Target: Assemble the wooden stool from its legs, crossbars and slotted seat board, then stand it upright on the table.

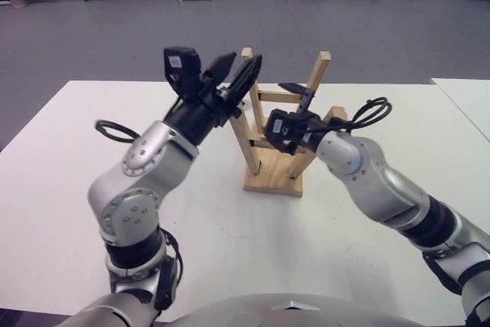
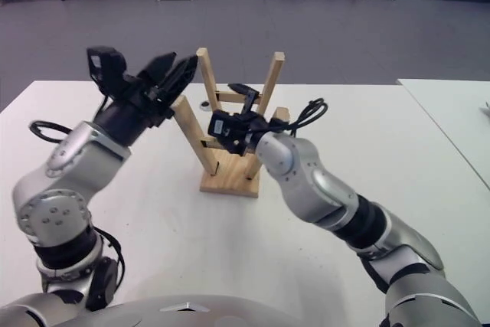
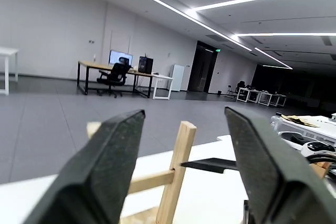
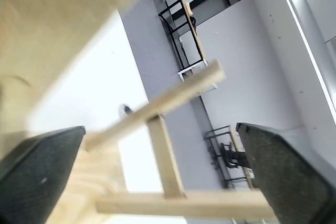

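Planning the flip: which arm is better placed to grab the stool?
Likely right: the right gripper, open, sits among the stool's legs by the crossbar; the left gripper hovers beside a leg tip.

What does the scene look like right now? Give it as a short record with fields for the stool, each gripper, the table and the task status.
stool: upside down
seat board: flat on the table
legs: pointing up, splayed, joined by a crossbar
left gripper: open, raised beside the top of a leg on the robot's left side
right gripper: open, in among the upturned legs; contact cannot be told
status: stool not yet standing upright
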`<state>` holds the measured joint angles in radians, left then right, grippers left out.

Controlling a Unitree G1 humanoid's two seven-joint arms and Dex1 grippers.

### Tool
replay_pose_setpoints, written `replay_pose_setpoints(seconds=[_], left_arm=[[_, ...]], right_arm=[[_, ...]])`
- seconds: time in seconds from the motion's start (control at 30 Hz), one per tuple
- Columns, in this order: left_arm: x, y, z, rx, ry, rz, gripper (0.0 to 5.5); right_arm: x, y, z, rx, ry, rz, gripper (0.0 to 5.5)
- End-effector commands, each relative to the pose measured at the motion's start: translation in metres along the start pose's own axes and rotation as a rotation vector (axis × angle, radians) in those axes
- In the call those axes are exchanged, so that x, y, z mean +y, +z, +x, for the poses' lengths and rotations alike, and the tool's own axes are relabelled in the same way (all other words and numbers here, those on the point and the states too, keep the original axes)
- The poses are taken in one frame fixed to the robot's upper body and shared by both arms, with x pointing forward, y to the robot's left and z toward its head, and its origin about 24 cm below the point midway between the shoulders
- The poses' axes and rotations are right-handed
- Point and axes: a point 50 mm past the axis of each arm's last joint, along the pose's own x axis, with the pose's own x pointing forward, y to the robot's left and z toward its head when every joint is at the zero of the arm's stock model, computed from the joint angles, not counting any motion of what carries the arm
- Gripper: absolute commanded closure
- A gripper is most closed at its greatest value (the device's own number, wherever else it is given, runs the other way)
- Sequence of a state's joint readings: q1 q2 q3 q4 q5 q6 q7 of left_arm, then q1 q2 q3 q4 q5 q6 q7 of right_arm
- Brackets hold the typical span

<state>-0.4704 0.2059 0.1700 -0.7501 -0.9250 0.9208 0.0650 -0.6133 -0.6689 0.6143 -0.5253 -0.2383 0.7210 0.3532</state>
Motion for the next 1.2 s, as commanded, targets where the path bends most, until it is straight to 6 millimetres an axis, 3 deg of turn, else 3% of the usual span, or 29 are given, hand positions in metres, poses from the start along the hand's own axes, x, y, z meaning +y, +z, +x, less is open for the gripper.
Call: replay_pose_setpoints(seconds=[0.03, 0.17, 0.23, 0.27, 0.3, 0.37, 0.43, 0.5, 0.6, 0.7, 0.77, 0.8, 0.87, 0.93, 1.0, 1.1, 1.17, 1.2], left_arm=[[0.019, 0.032, 0.02, -0.01, -0.072, 0.093, 2.35], [0.025, 0.054, 0.054, 0.019, -0.19, 0.132, 2.35], [0.024, 0.032, 0.059, 0.119, -0.243, 0.143, 2.35], [0.023, 0.016, 0.057, 0.183, -0.263, 0.13, 2.35], [0.027, -0.006, 0.053, 0.245, -0.261, 0.092, 2.35], [0.043, -0.065, 0.04, 0.416, -0.232, -0.001, 2.35], [0.056, -0.128, 0.016, 0.656, -0.225, 0.067, 2.35], [0.058, -0.148, 0.005, 0.725, -0.247, 0.076, 2.35], [0.048, -0.129, 0.025, 0.611, -0.295, 0.041, 2.35], [0.049, -0.074, 0.047, 0.38, -0.281, -0.026, 2.35], [0.063, -0.03, 0.048, 0.207, -0.226, -0.035, 2.35], [0.072, -0.015, 0.042, 0.157, -0.191, -0.025, 2.35], [0.098, -0.004, 0.022, 0.127, -0.067, 0.005, 2.35], [0.118, 0.002, 0.001, 0.095, 0.056, -0.002, 2.35], [0.131, 0.005, -0.021, 0.061, 0.157, -0.036, 2.35], [0.148, -0.021, -0.065, 0.235, 0.335, 0.025, 2.35], [0.15, -0.035, -0.092, 0.368, 0.407, 0.075, 2.35], [0.15, -0.041, -0.102, 0.437, 0.428, 0.115, 2.35]], right_arm=[[-0.057, 0.012, -0.016, -0.191, -0.186, 0.082, 0.1], [-0.126, 0.021, -0.042, -0.406, -0.357, 0.376, 0.1], [-0.135, -0.001, -0.052, -0.412, -0.341, 0.634, 0.1], [-0.127, -0.014, -0.052, -0.412, -0.285, 0.775, 0.1], [-0.105, -0.032, -0.047, -0.339, -0.212, 0.863, 0.1], [-0.041, -0.066, -0.034, -0.153, -0.045, 1.054, 0.1], [0.014, -0.089, -0.026, 0.033, 0.05, 1.098, 0.1], [0.023, -0.093, -0.021, 0.06, 0.045, 1.095, 0.1], [-0.022, -0.08, -0.014, -0.09, -0.059, 1.127, 0.1], [-0.063, -0.061, -0.018, -0.285, -0.14, 1.151, 0.1], [-0.086, -0.075, -0.03, -0.308, -0.251, 1.155, 0.1], [-0.088, -0.086, -0.033, -0.277, -0.276, 1.142, 0.1], [-0.064, -0.109, -0.03, -0.119, -0.216, 1.045, 0.1], [-0.027, -0.113, -0.025, -0.051, -0.053, 0.92, 0.1], [0.0, -0.087, -0.023, -0.16, 0.089, 0.848, 0.1], [0.017, -0.023, -0.024, -0.391, 0.205, 0.777, 0.1], [0.009, 0.002, -0.025, -0.431, 0.122, 0.673, 0.1], [-0.006, 0.009, -0.031, -0.447, 0.037, 0.64, 0.1]])
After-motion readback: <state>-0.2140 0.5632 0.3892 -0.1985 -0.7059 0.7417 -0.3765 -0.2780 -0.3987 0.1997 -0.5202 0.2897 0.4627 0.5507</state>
